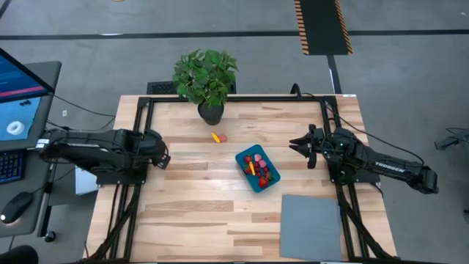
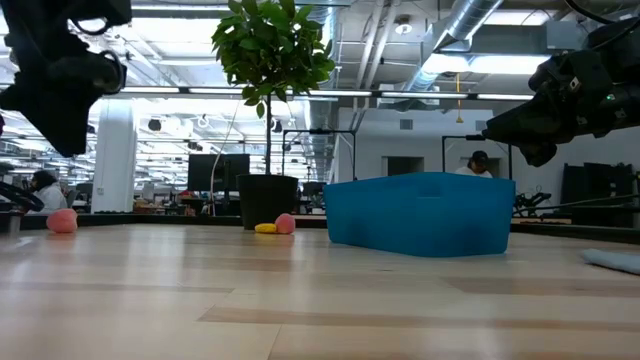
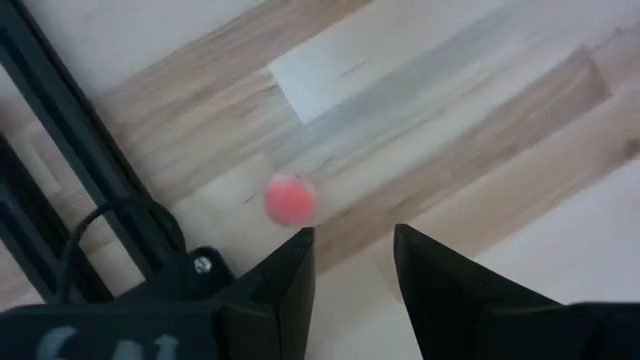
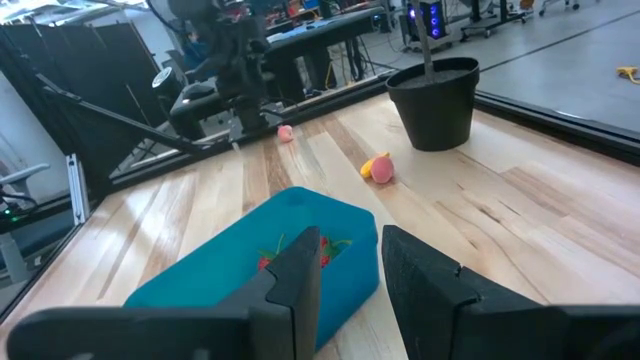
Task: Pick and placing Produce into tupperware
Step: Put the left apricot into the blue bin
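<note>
The teal-blue tupperware (image 1: 258, 169) stands mid-table with several red and yellow produce pieces (image 1: 258, 166) inside. A yellow piece (image 1: 215, 136) and a pink piece (image 1: 223, 137) lie on the wood by the plant pot. Another pink-red round piece (image 3: 290, 200) lies on the table near the left frame rail, just ahead of my left gripper (image 3: 352, 245). That gripper points steeply down and stands open above the table, with nothing between its fingers. My right gripper (image 4: 350, 265) hovers open at the table's right side, level, pointing at the tupperware (image 4: 265, 262).
A leafy potted plant (image 1: 208, 82) stands at the far edge. A flat grey mat (image 1: 311, 226) lies at the near right corner. Black frame rails (image 3: 70, 150) run along the table's sides. Bare wood lies between the tupperware and the left arm.
</note>
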Tool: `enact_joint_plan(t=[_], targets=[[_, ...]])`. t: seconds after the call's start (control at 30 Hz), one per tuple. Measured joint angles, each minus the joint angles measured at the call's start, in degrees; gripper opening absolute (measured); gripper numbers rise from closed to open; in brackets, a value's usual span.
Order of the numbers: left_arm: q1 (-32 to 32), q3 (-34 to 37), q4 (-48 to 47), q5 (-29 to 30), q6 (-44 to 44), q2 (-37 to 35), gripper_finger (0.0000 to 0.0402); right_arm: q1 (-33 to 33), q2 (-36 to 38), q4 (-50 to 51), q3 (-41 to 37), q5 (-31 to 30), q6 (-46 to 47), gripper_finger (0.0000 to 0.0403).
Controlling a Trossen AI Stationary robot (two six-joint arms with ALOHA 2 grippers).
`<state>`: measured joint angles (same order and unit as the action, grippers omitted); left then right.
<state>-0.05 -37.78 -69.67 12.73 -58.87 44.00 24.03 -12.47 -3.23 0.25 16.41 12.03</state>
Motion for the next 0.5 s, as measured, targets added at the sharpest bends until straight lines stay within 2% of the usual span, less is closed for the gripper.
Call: enact_joint_plan(t=[0.1,0.23,0.5], targets=[[2.2,0.1,0.0,2.4,-0.5,1.2,0.013,0.0,0.0,0.0,0.0,0.0,0.0,0.0131],[5.6,0.1,-0.6,-1.4,-0.5,3.7,0.013,0.0,0.0,0.0,0.0,0.0,0.0,0.0131],[10.0,0.1,0.8,-1.8,2.3,13.5,0.013,0.0,0.0,0.0,0.0,0.0,0.0,0.0131]])
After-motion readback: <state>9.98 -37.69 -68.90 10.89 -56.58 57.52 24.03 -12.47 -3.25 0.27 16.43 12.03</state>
